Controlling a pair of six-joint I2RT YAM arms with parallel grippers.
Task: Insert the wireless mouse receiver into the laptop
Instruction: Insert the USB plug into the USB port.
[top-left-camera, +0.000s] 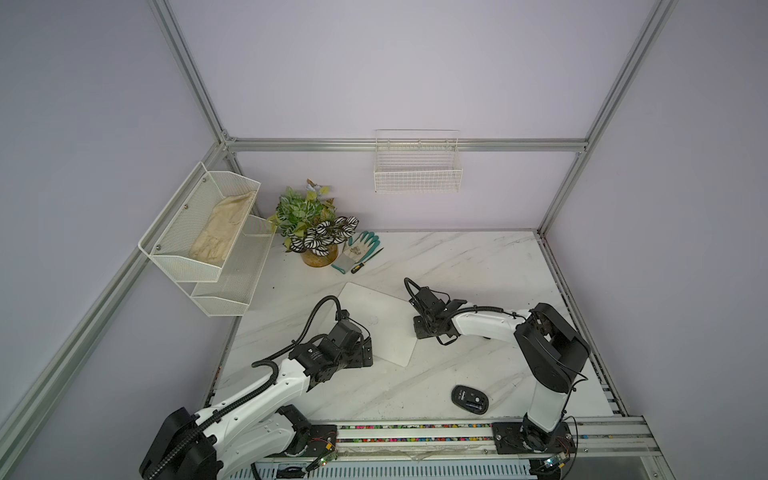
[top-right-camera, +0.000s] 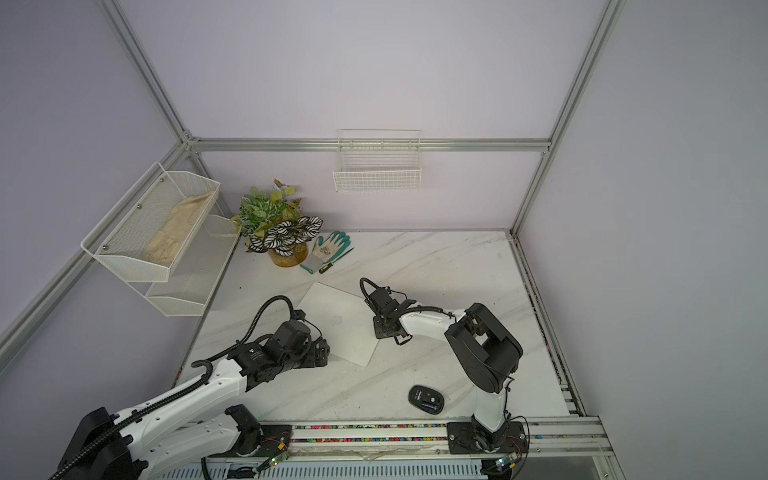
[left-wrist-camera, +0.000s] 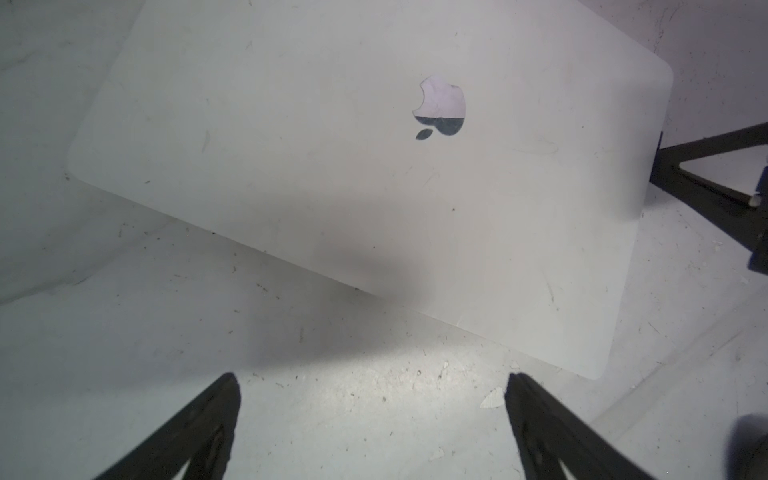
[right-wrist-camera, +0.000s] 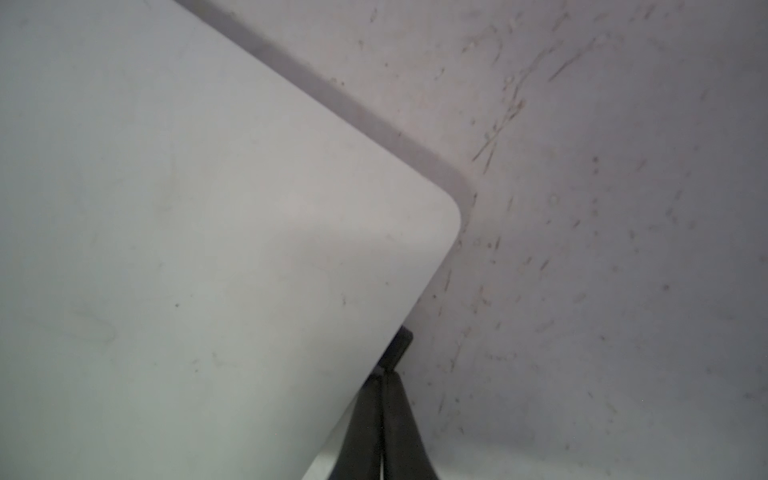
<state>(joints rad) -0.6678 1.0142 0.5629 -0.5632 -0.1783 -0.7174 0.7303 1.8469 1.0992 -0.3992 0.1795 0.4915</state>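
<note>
1. Closest to the lens, the white-and-black left arm (top-left-camera: 249, 399) stretches from the front rail toward the middle of the desk.
2. High on the left wall hangs a white two-tier mesh shelf (top-left-camera: 216, 266), and a cream cloth (top-left-camera: 224, 226) lies in its upper tier.
3. At the far left corner of the white marble-patterned desk (top-left-camera: 478, 266) stands a potted plant (top-left-camera: 311, 230) with green and striped leaves. A white-and-teal work glove (top-left-camera: 360, 246) lies just beside it, and a small screwdriver (top-left-camera: 358, 268) with a yellow-and-black handle lies next to the glove.
4. Just beside the laptop's near edge is the left pincer (left-wrist-camera: 372, 380). Its two black fingers (left-wrist-camera: 208, 428) are spread wide apart, and only bare desk shows between them.
5. Between the two pincers, the thin silver-white rectangular laptop (top-left-camera: 378, 324) lies closed and flat, turned askew, with its apple logo (left-wrist-camera: 440, 108) facing up.
6. On the back wall hangs a white wire basket (top-left-camera: 417, 166).
7. At the laptop's right side edge, the right pincer (right-wrist-camera: 382, 376) has its fingers pressed together on the tiny black wireless mouse receiver (right-wrist-camera: 401, 345). The receiver sticks out past the tips, against that edge and close to a rounded corner. The lid hides whether it sits in a port.
8. Well apart from the laptop, a black oval mouse (top-left-camera: 469, 399) lies near the front rail, beside the base of the right arm (top-left-camera: 544, 399).
</note>
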